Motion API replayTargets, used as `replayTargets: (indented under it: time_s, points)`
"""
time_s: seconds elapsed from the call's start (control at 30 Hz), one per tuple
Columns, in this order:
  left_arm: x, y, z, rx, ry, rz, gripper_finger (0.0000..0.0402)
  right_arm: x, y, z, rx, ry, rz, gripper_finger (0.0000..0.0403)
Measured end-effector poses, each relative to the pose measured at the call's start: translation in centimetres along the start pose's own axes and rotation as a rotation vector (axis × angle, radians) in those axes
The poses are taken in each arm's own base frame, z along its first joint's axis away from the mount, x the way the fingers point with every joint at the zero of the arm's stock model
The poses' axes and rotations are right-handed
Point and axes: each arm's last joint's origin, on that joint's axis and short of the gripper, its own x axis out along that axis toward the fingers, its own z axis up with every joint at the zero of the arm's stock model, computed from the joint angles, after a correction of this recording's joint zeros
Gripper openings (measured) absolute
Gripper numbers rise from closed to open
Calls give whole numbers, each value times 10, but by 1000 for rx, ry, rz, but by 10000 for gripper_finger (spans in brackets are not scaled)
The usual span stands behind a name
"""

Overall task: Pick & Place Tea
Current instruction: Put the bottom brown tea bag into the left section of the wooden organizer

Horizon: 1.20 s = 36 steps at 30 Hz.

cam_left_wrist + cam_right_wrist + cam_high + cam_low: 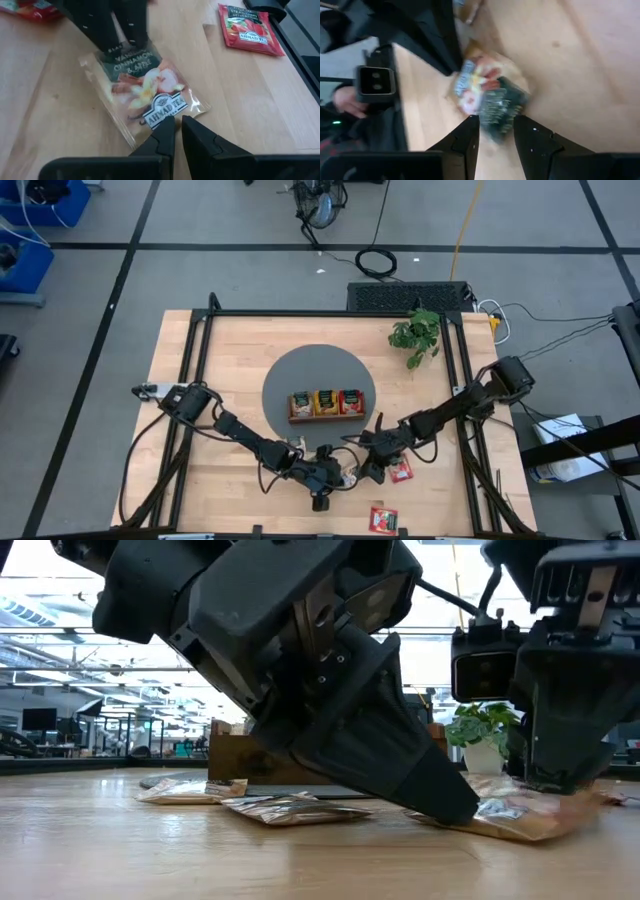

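Observation:
A beige-brown tea packet [145, 95] with a dark label end lies flat on the wooden table [200, 380] near the front edge. My left gripper [178, 125] stands at the packet's pale end, its fingers almost closed. My right gripper [496, 125] stands open over the packet's dark end [500, 112], opposite the left one. In the high view both grippers, left [322, 480] and right [372, 470], flank the packet [347, 476]. A wooden tray [325, 416] on a grey round mat holds three kinds of packets. My left gripper rests its nearly closed fingertips [455, 808] on the packet's pale end [167, 114], slanting down from the table's left. The packet lies on the table under them. My right gripper sets its two open fingertips [107, 42] on the packet's dark end [127, 62], slanting down from the table's right. Whether they pinch any foil cannot be told.
Red packets lie to the right [401, 470] and at the front edge [383, 520]. Two more packets [190, 790] [295, 808] lie left of the grippers in the low view. A potted plant [415, 335] stands at the back right. A person's hand [342, 100] shows beyond the table.

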Motion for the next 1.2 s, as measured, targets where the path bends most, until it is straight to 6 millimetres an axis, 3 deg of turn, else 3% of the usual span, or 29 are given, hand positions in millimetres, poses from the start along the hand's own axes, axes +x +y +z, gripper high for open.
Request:
replayTargets:
  time_s: [0.3, 0.73, 0.97, 1.2]
  points:
    - [-1, -9, -5, 1, -9, 31, 42, -21, 11, 4, -31, -68, 15, 112]
    - [-1, -8, -3, 16, -27, 26, 42, -21, 16, 1, -67, -64, 52, 129]
    - [-17, -27, 9, 107, -144, 29, 42, -21, 17, 0, -78, -73, 42, 131]
    - [-18, -27, 14, 128, -198, 65, 42, -20, 17, 0, -82, -75, 42, 132]
